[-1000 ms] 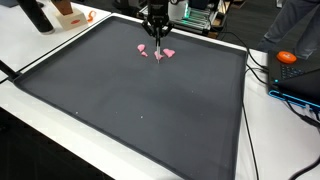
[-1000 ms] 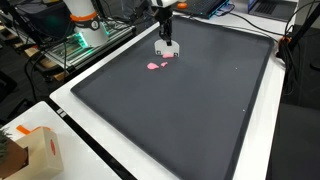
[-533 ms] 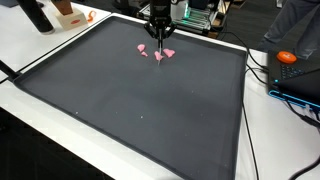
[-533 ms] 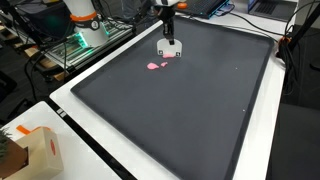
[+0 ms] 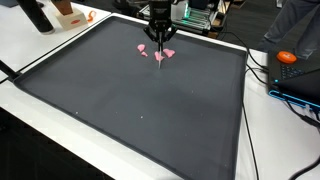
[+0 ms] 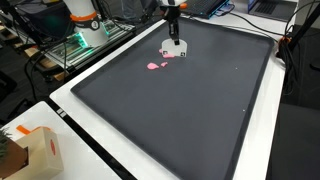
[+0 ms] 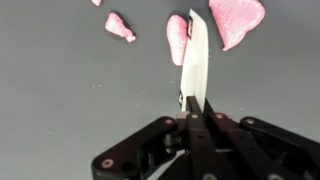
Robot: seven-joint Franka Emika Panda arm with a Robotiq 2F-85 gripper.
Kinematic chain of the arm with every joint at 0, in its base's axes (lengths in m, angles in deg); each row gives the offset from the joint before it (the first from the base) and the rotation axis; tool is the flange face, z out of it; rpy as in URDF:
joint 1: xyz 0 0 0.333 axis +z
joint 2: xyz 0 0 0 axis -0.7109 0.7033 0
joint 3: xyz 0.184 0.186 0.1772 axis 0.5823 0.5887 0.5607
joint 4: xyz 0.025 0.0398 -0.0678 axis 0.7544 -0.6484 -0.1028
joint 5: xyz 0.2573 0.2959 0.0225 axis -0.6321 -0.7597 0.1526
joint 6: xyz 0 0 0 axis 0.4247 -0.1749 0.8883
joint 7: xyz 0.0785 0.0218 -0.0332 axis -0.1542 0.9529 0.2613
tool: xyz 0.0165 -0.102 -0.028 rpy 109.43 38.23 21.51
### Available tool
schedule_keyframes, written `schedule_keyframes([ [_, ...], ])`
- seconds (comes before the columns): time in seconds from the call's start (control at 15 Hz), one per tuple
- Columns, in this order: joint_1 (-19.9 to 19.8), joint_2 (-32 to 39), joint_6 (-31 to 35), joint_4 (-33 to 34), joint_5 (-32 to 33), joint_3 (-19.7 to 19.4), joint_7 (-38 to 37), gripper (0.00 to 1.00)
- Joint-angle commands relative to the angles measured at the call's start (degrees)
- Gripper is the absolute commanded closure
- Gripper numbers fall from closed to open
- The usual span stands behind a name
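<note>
My gripper (image 7: pixel 193 112) is shut on a thin white card-like piece (image 7: pixel 196 60), held edge-on and pointing down at a black mat (image 5: pixel 130 115). Several small pink scraps lie on the mat just beyond the card's tip: one to its left (image 7: pixel 120 27), one right beside it (image 7: pixel 177 38), a larger one to the right (image 7: pixel 236 18). In both exterior views the gripper (image 5: pixel 158 38) (image 6: pixel 173 33) hangs over the mat's far end. The white piece (image 6: pixel 174 47) sits low over the mat, with pink scraps (image 6: pixel 155 66) (image 5: pixel 141 47) close by.
The mat (image 6: pixel 200 110) fills a white table. An orange object (image 5: pixel 287 57) and cables lie past one edge of the mat. A cardboard box (image 6: pixel 30 150) stands at a table corner. Equipment and a robot base (image 6: pixel 82 25) stand behind the far edge.
The gripper with the white piece has shifted a little along the far end of the mat, away from the pink scraps seen to its left. The scraps have not moved.
</note>
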Motion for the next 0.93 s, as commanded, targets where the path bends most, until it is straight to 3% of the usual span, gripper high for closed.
schedule_keyframes([
  [0.0, -1.0, 5.1, 2.3, 3.4, 0.2, 2.0, 0.8, 0.99],
  [0.4, -1.8, 6.0, -1.9, 5.5, 3.9, 0.8, -3.3, 0.99],
  [0.87, -2.9, 3.2, -7.2, 2.0, 6.5, -0.5, -8.5, 0.99],
])
